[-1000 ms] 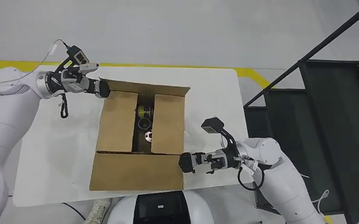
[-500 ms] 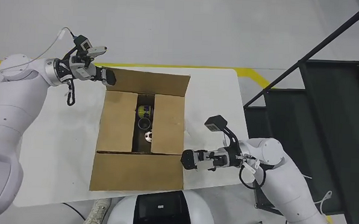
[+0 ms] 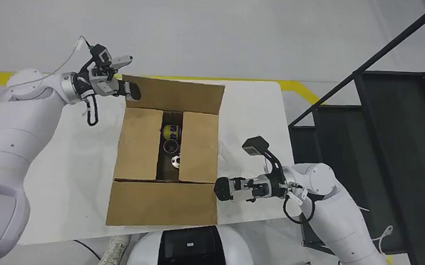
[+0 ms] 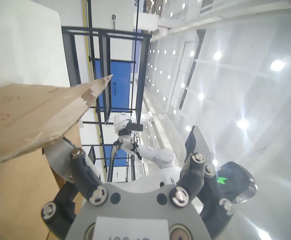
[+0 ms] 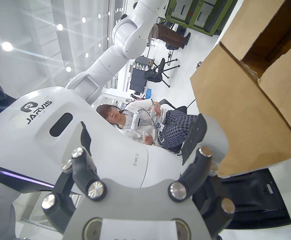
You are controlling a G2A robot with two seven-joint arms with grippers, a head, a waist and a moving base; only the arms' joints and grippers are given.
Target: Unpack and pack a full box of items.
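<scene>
The brown cardboard box [image 3: 197,150] sits mid-frame in the top view on the white table [image 3: 75,169]. Its two side flaps are folded in, leaving a narrow gap where a dark round can [image 3: 171,133] and a small white disc [image 3: 175,160] show. The far flap [image 3: 175,95] stands up along the box's upper edge, and the near flap [image 3: 163,204] lies flat toward the bottom of the frame.

The far flap looks propped, not pinched, so I judge it could drop back over the box if the finger slips off its torn corner. A sideways push might also slide the box.

The left gripper [image 3: 131,90], at upper left, has its jaws spread wide, with one finger [image 4: 68,147] behind the flap's edge and the other in free air. The right gripper [image 3: 220,190], at the box's lower right, is also spread and holds nothing, with one pad [image 5: 195,136] just beside the near flap's corner.
</scene>
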